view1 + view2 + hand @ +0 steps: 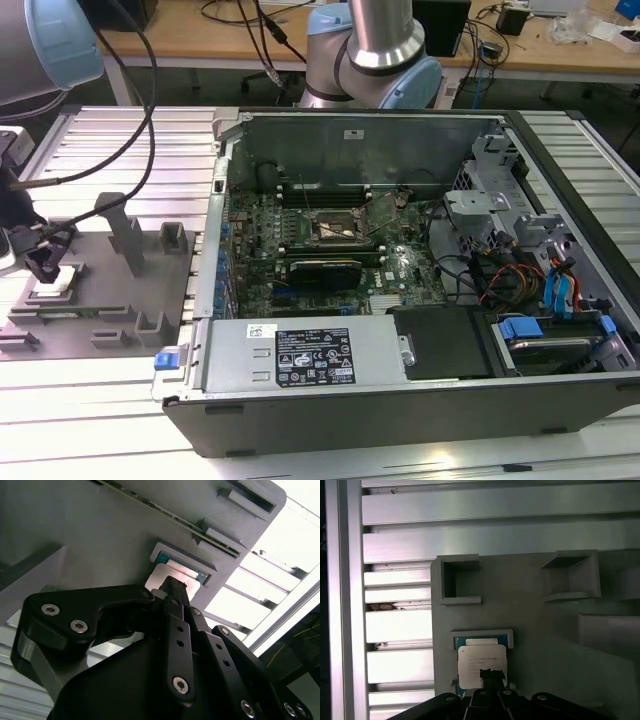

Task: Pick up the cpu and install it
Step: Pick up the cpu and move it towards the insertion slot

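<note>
We find the cpu (480,657) lying flat in its shallow recess on the grey tray (535,630), silvery top upward. In the exterior view, the tray (120,290) sits on the ribbed table (100,400) to the exterior view's left of the open computer case (400,400), well apart from the socket (335,228) on the motherboard. The gripper (492,674) hangs directly over the cpu, its tips drawn together into one narrow dark point above the chip's near edge. We cannot tell whether it touches. Nothing is held. The second wrist view shows the same: gripper (172,587) over the cpu (159,577).
</note>
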`<action>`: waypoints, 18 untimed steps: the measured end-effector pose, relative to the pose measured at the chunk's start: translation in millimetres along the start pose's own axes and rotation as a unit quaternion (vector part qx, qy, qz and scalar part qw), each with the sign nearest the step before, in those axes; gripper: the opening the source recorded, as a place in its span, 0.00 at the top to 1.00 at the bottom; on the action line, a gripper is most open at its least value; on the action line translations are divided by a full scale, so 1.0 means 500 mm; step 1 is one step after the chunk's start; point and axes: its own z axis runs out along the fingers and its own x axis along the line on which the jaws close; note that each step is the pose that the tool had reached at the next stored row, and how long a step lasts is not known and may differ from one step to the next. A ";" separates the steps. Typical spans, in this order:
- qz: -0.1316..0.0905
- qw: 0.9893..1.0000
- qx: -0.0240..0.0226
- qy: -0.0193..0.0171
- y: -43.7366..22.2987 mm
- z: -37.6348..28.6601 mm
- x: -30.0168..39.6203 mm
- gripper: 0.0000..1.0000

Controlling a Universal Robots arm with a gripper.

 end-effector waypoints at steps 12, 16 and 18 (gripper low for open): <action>0.000 1.000 -0.001 0.000 0.007 0.016 0.005 0.89; 0.000 1.000 -0.001 0.000 0.007 0.016 0.005 0.89; 0.000 1.000 -0.001 0.000 0.007 0.016 0.005 0.89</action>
